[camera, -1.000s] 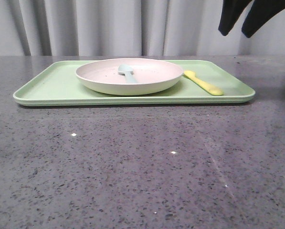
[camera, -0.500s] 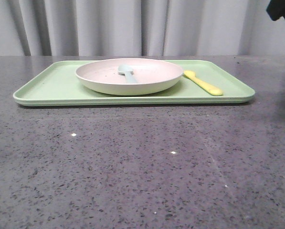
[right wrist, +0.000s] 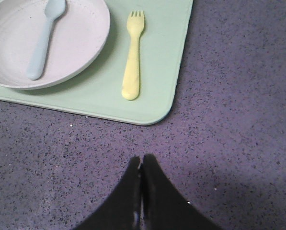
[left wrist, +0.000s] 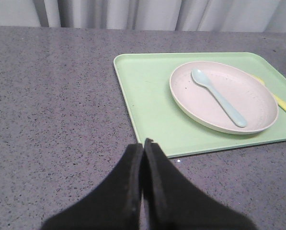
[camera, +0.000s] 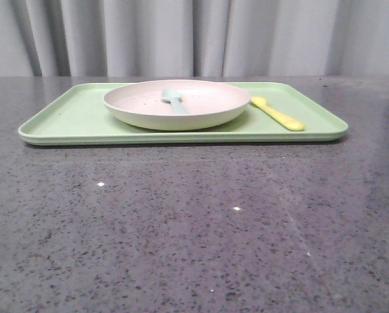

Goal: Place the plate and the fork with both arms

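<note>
So the main change: a second ago the dark fingers of the right arm were hanging in the top right corner of the front view, half a second ago only a sliver of them was left at that edge, and now they're gone from that view completely. Nothing on the table has budged across the three front pictures.

The round shallow off-white, faintly pinkish speckled plate (camera: 176, 104) sits on the big rectangular pale green tray (camera: 70, 120), with a light blue round-ended plastic spoon (camera: 173, 100) lying inside it. The small slender bright yellow plastic fork (camera: 277, 113) lies flat on the tray, just beside the plate on its right, not touching it.

The left gripper (left wrist: 143, 143) has its two black fingers pressed together with only a hairline seam between them, nothing in its grasp. It hovers over the bare grey speckled stone tabletop (left wrist: 51, 105), and the tray's near corner lies just ahead of its tips, with the plate farther on and off to the right.

The right gripper (right wrist: 142, 160) is the same deal: fingers closed flat against each other, empty, over the tabletop. The fork is ahead of its tips, handle end nearest, tines pointing away, and the plate is ahead and to the left.
</note>
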